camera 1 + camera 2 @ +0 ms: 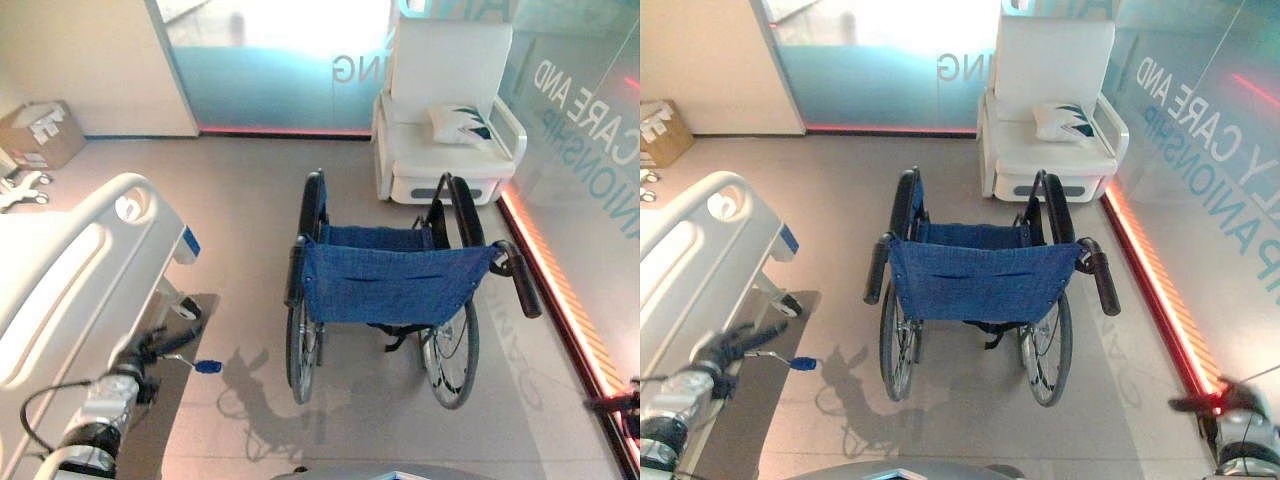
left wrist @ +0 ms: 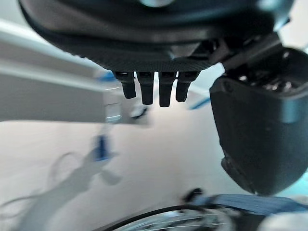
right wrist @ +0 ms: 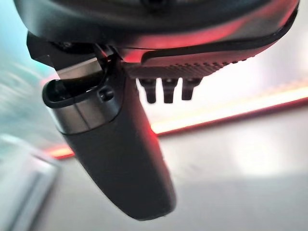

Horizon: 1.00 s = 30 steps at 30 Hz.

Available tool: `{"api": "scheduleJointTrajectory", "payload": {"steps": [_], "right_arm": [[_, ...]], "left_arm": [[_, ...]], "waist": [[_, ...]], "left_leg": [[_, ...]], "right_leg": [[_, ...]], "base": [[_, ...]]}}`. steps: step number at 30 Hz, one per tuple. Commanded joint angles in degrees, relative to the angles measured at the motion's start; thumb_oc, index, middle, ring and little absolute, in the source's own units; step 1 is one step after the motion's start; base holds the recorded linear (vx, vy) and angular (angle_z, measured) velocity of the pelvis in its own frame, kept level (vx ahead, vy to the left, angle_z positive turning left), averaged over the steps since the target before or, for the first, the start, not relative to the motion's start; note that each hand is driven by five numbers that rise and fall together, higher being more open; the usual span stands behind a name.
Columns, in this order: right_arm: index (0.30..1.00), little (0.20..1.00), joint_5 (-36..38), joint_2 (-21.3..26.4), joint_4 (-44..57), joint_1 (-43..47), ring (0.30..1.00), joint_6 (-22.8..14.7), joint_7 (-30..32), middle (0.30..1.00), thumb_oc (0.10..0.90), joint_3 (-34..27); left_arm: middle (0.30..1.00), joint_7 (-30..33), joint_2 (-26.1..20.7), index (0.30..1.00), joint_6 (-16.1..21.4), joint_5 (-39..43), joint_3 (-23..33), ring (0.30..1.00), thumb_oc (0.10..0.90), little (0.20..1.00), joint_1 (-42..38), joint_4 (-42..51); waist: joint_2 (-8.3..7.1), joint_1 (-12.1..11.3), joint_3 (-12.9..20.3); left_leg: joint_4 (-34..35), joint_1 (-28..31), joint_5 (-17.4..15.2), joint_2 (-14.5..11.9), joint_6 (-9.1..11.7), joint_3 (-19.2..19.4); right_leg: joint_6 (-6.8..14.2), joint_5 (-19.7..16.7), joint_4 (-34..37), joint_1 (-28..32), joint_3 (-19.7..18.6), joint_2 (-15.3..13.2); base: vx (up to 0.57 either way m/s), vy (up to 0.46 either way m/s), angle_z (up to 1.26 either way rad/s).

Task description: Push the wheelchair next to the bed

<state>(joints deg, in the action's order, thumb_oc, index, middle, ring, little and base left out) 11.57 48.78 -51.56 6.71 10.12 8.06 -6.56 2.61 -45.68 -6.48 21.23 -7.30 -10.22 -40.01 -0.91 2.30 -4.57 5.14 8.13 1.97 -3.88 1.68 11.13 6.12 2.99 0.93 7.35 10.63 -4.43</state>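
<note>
We see the wheelchair (image 1: 385, 285) standing in the middle of the floor (image 1: 240, 220), its back toward us and its push handles pointing at about 6 o'clock. The bed (image 1: 80, 270) lies at 9 o'clock of it, well apart, with a strip of bare floor between them. We judge the task as barely begun: the chair is not yet beside the bed, and neither hand touches a handle.

Our left hand (image 1: 735, 345) hangs low at about 8 o'clock, just in front of the bed's corner, and our right hand (image 1: 1225, 400) sits at about 4 o'clock near the red floor strip (image 1: 1155, 290). Both are well apart from the handles. In the left wrist view the left hand's fingers (image 2: 151, 89) hang straight and apart with nothing between them and the thumb; in the right wrist view the right hand's fingers (image 3: 163, 89) are likewise straight and empty. What is left, as we judge it: bring both hands to the handles, take hold, then steer the chair toward 9 o'clock until it stands alongside the bed.

The eye views give the whole layout, including the white armchair (image 1: 445, 110) at 12 o'clock behind the wheelchair and a cardboard box (image 1: 40, 135) at 10 o'clock. The left wrist view adds a close look at a wheel rim and blue cloth past the hand; the right wrist view adds the glowing strip from near the floor.
</note>
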Motion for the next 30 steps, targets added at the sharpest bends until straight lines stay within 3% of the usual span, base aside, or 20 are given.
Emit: {"api": "scheduleJointTrajectory", "payload": {"steps": [1,5,9,12,15,23,30], "right_arm": [[0.9,0.9,5.0,7.1,12.8,5.2,0.9,-2.2,11.0,0.9,0.8,-2.3],[0.9,0.9,4.6,7.2,24.1,5.8,0.9,-5.2,13.6,0.9,0.8,-5.3],[0.9,0.9,6.7,6.2,35.8,7.6,0.9,-5.9,14.5,0.9,0.8,-6.6],[0.9,0.9,12.7,4.2,42.1,10.5,0.9,-9.4,12.7,0.9,0.8,-5.5],[0.9,0.9,17.8,2.3,45.2,12.4,0.9,-10.2,9.3,0.9,0.8,-4.1],[0.9,0.9,29.4,1.5,48.7,10.7,0.9,-4.5,-0.8,0.9,0.8,-0.7],[0.9,0.9,35.3,1.6,48.8,11.9,0.9,1.4,-2.3,0.9,0.8,3.5]], "left_arm": [[0.9,3.6,-3.2,0.9,0.5,4.0,5.2,0.9,0.8,0.9,-7.6,10.6],[0.9,3.0,-2.9,0.9,-0.1,8.0,7.3,0.9,0.8,0.9,-8.8,20.2],[0.9,0.1,-1.9,0.9,0.1,12.8,8.7,0.9,0.8,0.9,-9.6,28.1],[0.9,-3.1,-0.8,0.9,-0.2,17.1,8.4,0.9,0.8,0.9,-10.5,32.0],[0.9,-5.8,0.1,0.9,-1.9,19.2,7.5,0.9,0.8,0.9,-11.5,33.4],[0.9,-9.3,-4.4,0.9,-6.9,19.3,4.7,0.9,0.8,0.9,-12.3,33.2],[0.9,-9.6,-6.9,0.9,-8.1,18.5,2.2,0.9,0.8,0.9,-13.5,29.7]], "waist": [[0.02,0.5,0.9],[0.09,0.8,0.9],[0.3,1.0,1.4],[0.54,0.8,1.7],[0.6,0.9,1.8],[0.42,1.3,2.1],[0.13,1.3,2.2]], "left_leg": [[-1.2,-1.0,-4.6,3.6,-2.0,2.2],[-0.9,-1.2,-4.6,3.7,-2.1,2.3],[-0.7,-1.0,-4.8,3.6,-2.1,2.7],[-0.7,-0.7,-5.0,3.7,-2.0,3.0],[-0.7,-0.5,-5.2,3.7,-2.0,3.3],[-0.7,-0.4,-4.9,3.7,-1.9,4.0],[-0.8,-0.7,-4.5,3.7,-1.8,4.2]], "right_leg": [[0.5,-1.6,-1.3,-3.1,0.7,0.5],[0.5,-1.7,-1.2,-3.4,0.5,0.6],[0.6,-1.4,-1.1,-3.2,0.6,0.6],[0.7,-1.2,-1.1,-2.8,0.9,0.5],[0.8,-1.0,-1.2,-2.6,1.2,0.4],[1.0,-1.3,-0.8,-2.4,1.7,0.4],[0.8,-1.4,-0.7,-2.6,2.1,0.6]], "base": [[-0.02,0.009,-0.12],[-0.01,0.003,-0.02],[0.0,0.0,0.0],[0.0,0.0,0.0],[0.0,0.0,0.0],[0.0,0.0,0.0],[-0.01,-0.015,0.0]]}}
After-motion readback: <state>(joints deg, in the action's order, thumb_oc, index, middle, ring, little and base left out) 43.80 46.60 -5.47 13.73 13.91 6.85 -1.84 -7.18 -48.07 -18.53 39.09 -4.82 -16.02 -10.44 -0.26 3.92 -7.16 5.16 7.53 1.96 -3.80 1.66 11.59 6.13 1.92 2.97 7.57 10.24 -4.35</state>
